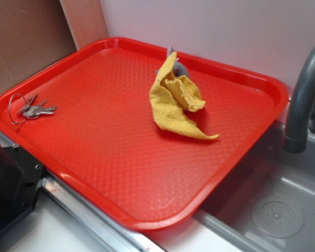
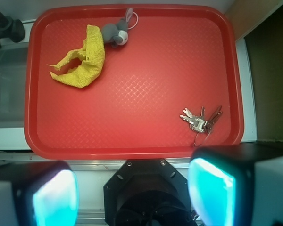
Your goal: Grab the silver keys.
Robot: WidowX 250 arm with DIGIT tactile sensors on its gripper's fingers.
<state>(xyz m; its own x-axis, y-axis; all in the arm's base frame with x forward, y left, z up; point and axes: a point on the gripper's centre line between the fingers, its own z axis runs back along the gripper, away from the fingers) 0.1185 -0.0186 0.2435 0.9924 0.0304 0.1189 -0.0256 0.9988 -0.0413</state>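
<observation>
On the red tray (image 2: 132, 146) — one bunch of silver keys (image 2: 201, 121), one yellow cloth (image 2: 85, 61) — gripper (image 2: 132, 190) released, empty.

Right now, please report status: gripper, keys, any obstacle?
Gripper open, high above the tray edge, holding nothing. Small bunch of silver metal keys flat near the red plastic tray's corner. Crumpled yellow cloth far off; nothing in the way.

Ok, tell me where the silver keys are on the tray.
The silver keys lie at the red tray's left rim in the exterior view, far from the yellow cloth; in the wrist view they sit lower right.
</observation>
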